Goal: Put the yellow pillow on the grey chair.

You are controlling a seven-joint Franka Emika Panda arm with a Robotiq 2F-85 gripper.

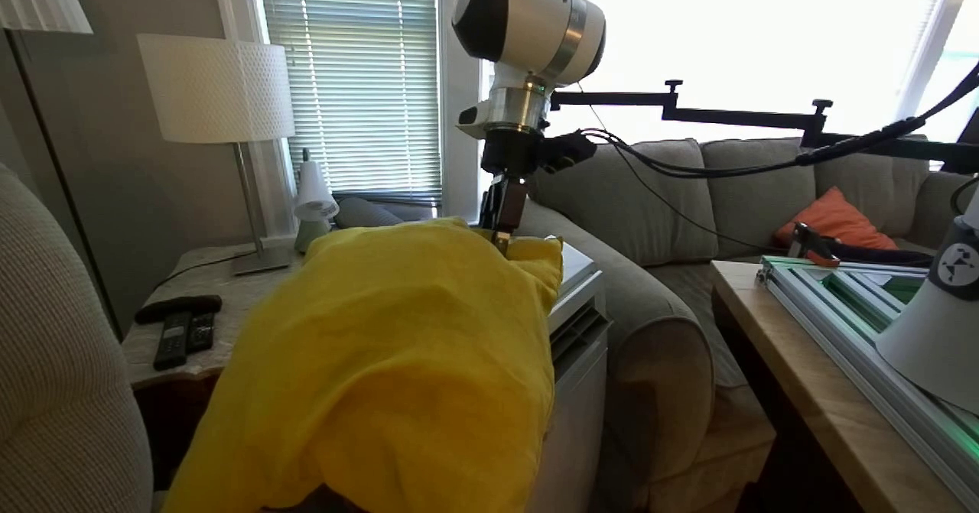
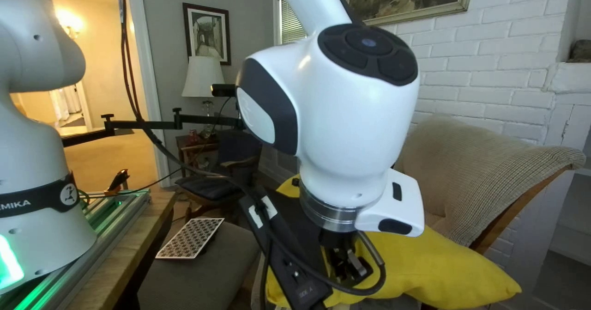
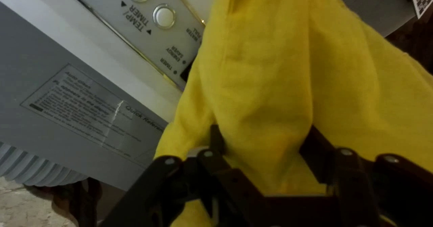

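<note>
The bright-yellow pillow (image 1: 398, 345) is large and wrinkled. It slopes down from the gripper, in front of the white appliance in an exterior view. It also spreads out under the wrist in an exterior view (image 2: 443, 268). My gripper (image 1: 501, 241) is at the pillow's upper edge. In the wrist view, the two fingers (image 3: 262, 145) stand apart with bunched yellow fabric (image 3: 267, 51) pinched between them. The fingertips are sunk in the folds. The grey chair (image 1: 61, 345) shows only as a tall rounded edge at the left. A woven-covered chair back (image 2: 503, 190), apparently the same chair, stands behind the pillow.
The white appliance (image 1: 574, 421) stands under and beside the pillow. A side table (image 1: 252, 284) holds a lamp (image 1: 218, 92) and remotes (image 1: 172, 339). A grey sofa (image 1: 627, 199) with an orange cushion (image 1: 834, 221) is behind. A patterned board (image 2: 190, 238) lies on grey upholstery.
</note>
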